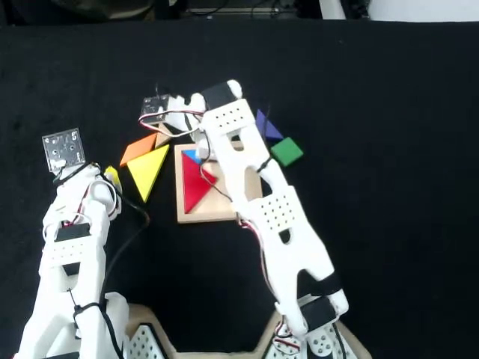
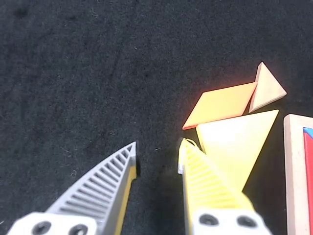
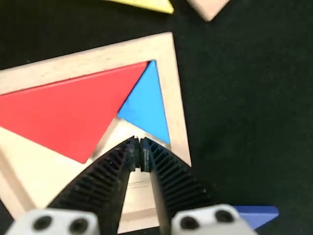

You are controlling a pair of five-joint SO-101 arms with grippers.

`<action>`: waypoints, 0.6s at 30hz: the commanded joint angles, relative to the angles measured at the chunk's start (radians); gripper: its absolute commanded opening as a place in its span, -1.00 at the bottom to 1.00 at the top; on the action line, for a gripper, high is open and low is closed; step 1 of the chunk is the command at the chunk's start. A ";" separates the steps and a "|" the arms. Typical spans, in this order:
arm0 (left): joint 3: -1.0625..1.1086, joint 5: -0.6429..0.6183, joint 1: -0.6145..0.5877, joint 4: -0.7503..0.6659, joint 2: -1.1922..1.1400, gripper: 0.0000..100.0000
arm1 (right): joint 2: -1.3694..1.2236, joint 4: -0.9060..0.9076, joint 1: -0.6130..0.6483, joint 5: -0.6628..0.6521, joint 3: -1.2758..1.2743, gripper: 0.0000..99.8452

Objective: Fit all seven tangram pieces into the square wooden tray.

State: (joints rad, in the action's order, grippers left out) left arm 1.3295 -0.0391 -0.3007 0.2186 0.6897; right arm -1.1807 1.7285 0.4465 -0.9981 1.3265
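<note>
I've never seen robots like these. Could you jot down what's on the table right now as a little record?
Wooden tray: holds red triangle and blue triangle
Outside tray: yellow triangle, orange parallelogram, plain wood triangle, green square, dark blue triangle
Left gripper: open, low beside yellow triangle
Right gripper: shut, over tray next to blue triangle
Pieces left to fit: five
</note>
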 commanded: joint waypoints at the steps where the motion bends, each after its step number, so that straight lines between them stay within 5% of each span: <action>1: -0.008 -0.003 0.004 -0.017 0.002 -0.70 | 0.108 0.040 -0.057 0.009 0.048 -0.98; 5: -0.008 -0.003 0.005 -0.017 0.002 -0.70 | 0.211 0.037 -0.143 0.020 0.053 -0.98; 13: -0.008 -0.003 0.005 -0.017 0.002 -0.70 | 0.104 -0.207 -0.313 0.336 0.050 -0.97; 18: -0.008 -0.003 0.002 -0.017 0.002 -0.70 | 0.001 -0.210 -0.341 0.364 0.059 -0.52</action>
State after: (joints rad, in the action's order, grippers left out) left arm 1.3295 -0.0391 -0.3007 0.2186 0.6897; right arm -1.1745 1.5336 0.1258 -0.6651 1.3280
